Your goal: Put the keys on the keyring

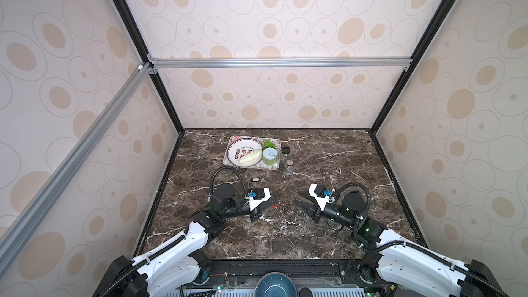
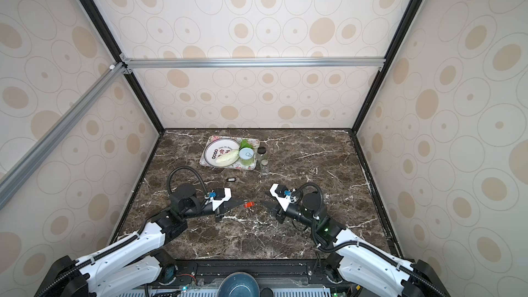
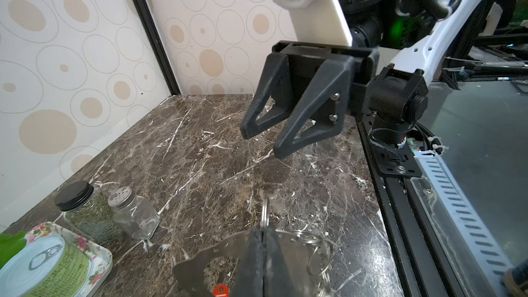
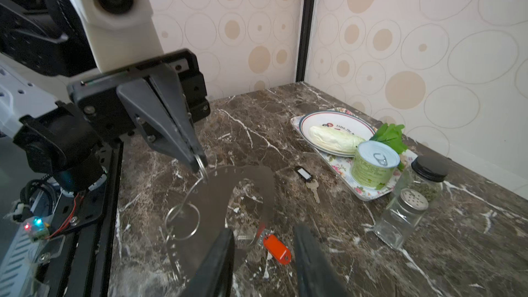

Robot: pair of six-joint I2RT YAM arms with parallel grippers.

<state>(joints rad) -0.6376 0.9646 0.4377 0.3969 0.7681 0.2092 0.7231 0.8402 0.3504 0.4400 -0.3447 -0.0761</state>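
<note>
Tabletop (image 1: 285,238): left claw (image 1: 272,203) opposite right claw (image 1: 296,197)

Glossy marble tabletop (image 1: 285,238); matt metal keyring (image 4: 213,204).

I'm working over a dark brown marble desk (image 1: 257,238) veined in white, boxed in by cream walls (image 1: 271,24) printed with tan ovals inside thin grey rings. Toward the far edge, the tray (image 4: 368,192) is white with pink and green flowers. Its plate (image 1: 237,150) is white with a dark rim line and red marks. The cabbage (image 1: 251,158) is pale cream, the leaf (image 1: 268,144) bright green, and the can (image 1: 270,155) light green with a silver top. The jar (image 4: 428,178) has a black lid, the clear shaker (image 4: 400,218) a silver one. The keyring (image 4: 217,195) is flat grey. One key tag (image 4: 303,173) is black with a white centre, the other tag (image 4: 276,248) red-orange. My left gripper (image 4: 198,164) and right gripper (image 3: 264,144) are matte black.
</note>
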